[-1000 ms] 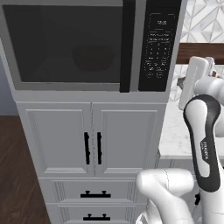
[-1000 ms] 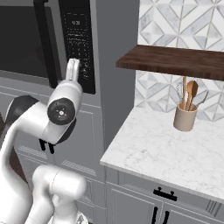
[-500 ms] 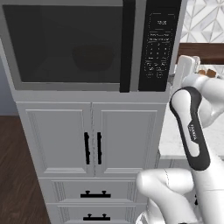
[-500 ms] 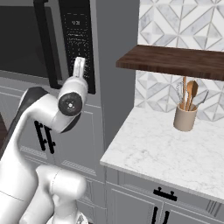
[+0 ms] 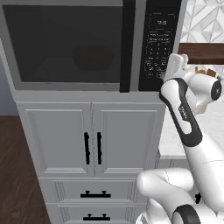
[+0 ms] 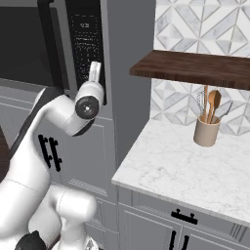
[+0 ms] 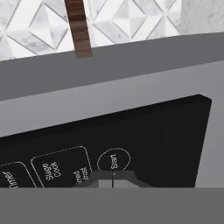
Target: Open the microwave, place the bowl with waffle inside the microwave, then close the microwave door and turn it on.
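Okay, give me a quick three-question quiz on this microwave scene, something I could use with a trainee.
1. True or false: the microwave door is shut.
2. Which keypad button sits right ahead of the gripper in the hand view? A) Start B) Stage Cook C) Timer
3. Fill in: the beige crock of utensils stands on the marble counter, under the wooden ____.

Key: 1 true; the door lies flush with the keypad panel, and the bowl shows dimly through the window. 2 A; the Start button lies just above the closed jaws. 3 shelf.
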Robot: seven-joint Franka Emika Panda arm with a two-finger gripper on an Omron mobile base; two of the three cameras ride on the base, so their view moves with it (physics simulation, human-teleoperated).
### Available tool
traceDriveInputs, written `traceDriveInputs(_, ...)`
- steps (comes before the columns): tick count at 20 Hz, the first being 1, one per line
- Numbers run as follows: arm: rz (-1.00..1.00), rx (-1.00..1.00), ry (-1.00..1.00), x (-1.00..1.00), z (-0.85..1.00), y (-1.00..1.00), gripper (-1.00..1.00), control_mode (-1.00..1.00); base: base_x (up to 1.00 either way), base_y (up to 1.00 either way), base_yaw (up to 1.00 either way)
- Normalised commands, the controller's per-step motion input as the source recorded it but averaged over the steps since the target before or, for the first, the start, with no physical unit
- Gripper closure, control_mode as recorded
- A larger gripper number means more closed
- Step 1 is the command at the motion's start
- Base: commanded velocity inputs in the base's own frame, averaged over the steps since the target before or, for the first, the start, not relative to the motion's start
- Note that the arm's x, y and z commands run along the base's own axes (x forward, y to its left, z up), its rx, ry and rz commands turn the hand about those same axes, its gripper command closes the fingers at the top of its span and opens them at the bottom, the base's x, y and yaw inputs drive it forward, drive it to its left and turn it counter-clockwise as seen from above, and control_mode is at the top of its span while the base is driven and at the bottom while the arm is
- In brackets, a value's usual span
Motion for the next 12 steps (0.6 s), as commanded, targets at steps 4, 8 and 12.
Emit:
traceDriveInputs(4, 0.0, -0.03, 0.0, 0.67, -0.3, 0.0, 1.0, -1.0, 0.0, 0.0, 0.0)
traceDriveInputs(8, 0.0, -0.01, 0.01, 0.84, -0.23, 0.0, 1.0, -1.0, 0.0, 0.0, 0.0)
traceDriveInputs(12, 0.0, -0.09, 0.06, 1.0, -0.34, 0.1, 1.0, -1.0, 0.0, 0.0, 0.0)
